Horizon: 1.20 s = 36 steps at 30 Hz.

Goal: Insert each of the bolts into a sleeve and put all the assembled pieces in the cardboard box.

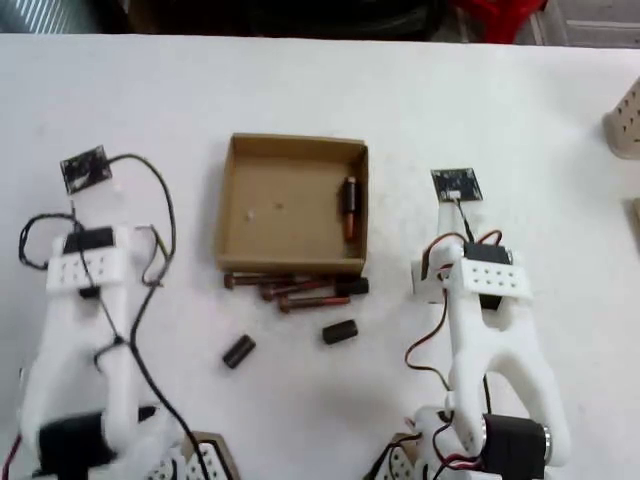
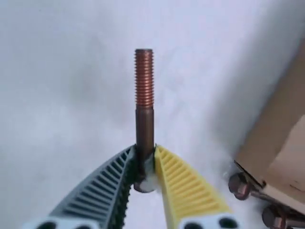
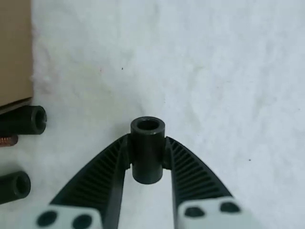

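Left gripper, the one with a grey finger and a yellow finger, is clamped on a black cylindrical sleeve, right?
No. The left gripper is clamped on a copper-coloured threaded metal bolt, not a sleeve; the left wrist view shows it.

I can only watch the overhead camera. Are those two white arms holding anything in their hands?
Observer: Yes. The left hand is shut on a bolt, with the coppery threaded end pointing away from the hand.
Operator: And the other arm?
Observer: The right hand is shut on a black sleeve, gripped by its sides.
Operator: Is the bolt inside it?
Observer: Not yet. The black sleeve's open end faces the wrist camera, and the hole looks empty.
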Available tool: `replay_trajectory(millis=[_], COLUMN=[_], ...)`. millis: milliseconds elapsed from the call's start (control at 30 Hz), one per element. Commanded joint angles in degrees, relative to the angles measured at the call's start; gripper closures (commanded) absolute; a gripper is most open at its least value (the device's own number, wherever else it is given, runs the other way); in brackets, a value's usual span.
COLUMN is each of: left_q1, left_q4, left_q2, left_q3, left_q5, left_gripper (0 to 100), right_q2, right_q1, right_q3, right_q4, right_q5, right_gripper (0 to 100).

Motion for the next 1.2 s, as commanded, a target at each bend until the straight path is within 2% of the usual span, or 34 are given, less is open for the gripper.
replay_trajectory(millis=[0,67,167,233,300,467,533,633,733,800,900,1000,1167], left_q1=[3.6,4.8,4.7,4.4,4.3,4.8,5.8,6.2,3.8,1.8,-0.2,1.4,4.4], left_q4=[-1.5,-1.5,-1.4,-1.3,0.0,1.4,2.3,2.1,1.8,2.1,2.7,5.2,7.8], left_q2=[13.7,18.6,22.6,22.7,21.4,13.8,10.6,7.4,7.2,7.3,7.3,10.1,22.4], left_q3=[-10.0,-12.5,-14.9,-15.3,-15.6,-15.0,-14.5,-12.6,-12.9,-13.0,-12.7,-11.6,-16.9], left_q5=[2.1,2.0,2.0,2.0,1.8,-6.2,-12.8,-28.9,-42.6,-48.3,-52.2,-55.1,-52.6], left_gripper=[98,95,85,79,77,77,77,81,98,96,98,98,98], right_q2=[-0.2,-0.2,-0.2,-0.2,-0.2,-0.2,-0.2,-0.2,-0.2,-0.2,-0.2,-0.2,-0.2], right_q1=[0.9,1.0,1.0,0.8,0.8,0.8,0.8,0.8,0.7,0.7,0.7,0.7,0.7], right_q3=[-0.4,-0.4,-0.4,-0.4,-0.4,-0.4,-0.4,-0.4,-0.4,-0.4,-0.4,-0.4,-0.3], right_q4=[-0.7,-0.7,-0.7,-0.7,-0.7,-0.7,-0.7,-0.7,-0.7,-0.7,-0.7,-0.7,-1.5], right_q5=[-0.5,-0.5,-0.5,-0.5,-0.5,-0.5,-0.5,-0.4,-0.4,-0.4,-0.4,-0.4,-0.4], right_gripper=[98.1,98.1,98.1,98.1,98.1,98.1,98.1,98.1,98.1,98.1,98.1,98.1,98.1])
